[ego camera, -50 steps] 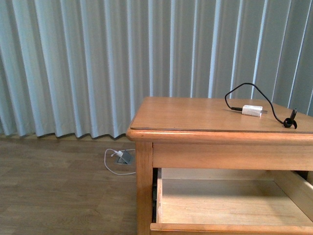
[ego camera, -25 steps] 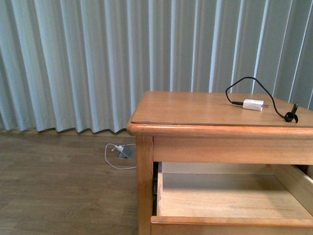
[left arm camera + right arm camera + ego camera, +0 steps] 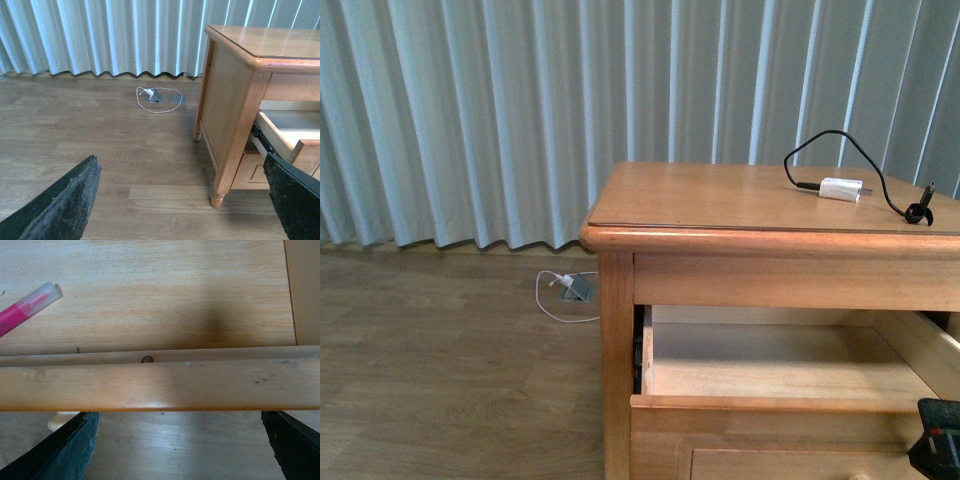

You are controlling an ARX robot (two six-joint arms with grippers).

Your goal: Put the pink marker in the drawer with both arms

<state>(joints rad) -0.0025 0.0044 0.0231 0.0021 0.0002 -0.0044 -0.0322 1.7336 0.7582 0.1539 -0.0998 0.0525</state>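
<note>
**Pink marker lying in the open drawer; both jaws apart and empty**

1. Drawer: The drawer (image 3: pixel 770 385) of the wooden bedside table (image 3: pixel 616 330) stands pulled out toward the near side. Its light wood interior is exposed below the worktop (image 3: pixel 720 195).

2. Pink marker: In the right wrist view, the pink marker (image 3: pixel 27 306) lies flat on the drawer floor, just beyond the top edge of the drawer front (image 3: pixel 160 385). Only its clear-capped end and part of the pink body are in view. Nothing is touching it.

3. Right gripper (image 3: pixel 180 450): The jaws stand wide apart on the near side of the drawer front and hold nothing. A pale knob (image 3: pixel 60 420) shows just beside one finger. In the front view, part of the right arm (image 3: pixel 938 440) appears at the near right.

4. Left gripper (image 3: pixel 185 200): The jaws stand wide apart above the wooden floor (image 3: pixel 100 150), left of the table, and hold nothing.

5. Worktop: A white charger block (image 3: pixel 841 189) with a black cable (image 3: pixel 865 160) lies at the far right.

6. Floor: A white cable (image 3: pixel 560 300) lies near the curtain (image 3: pixel 470 110).
</note>
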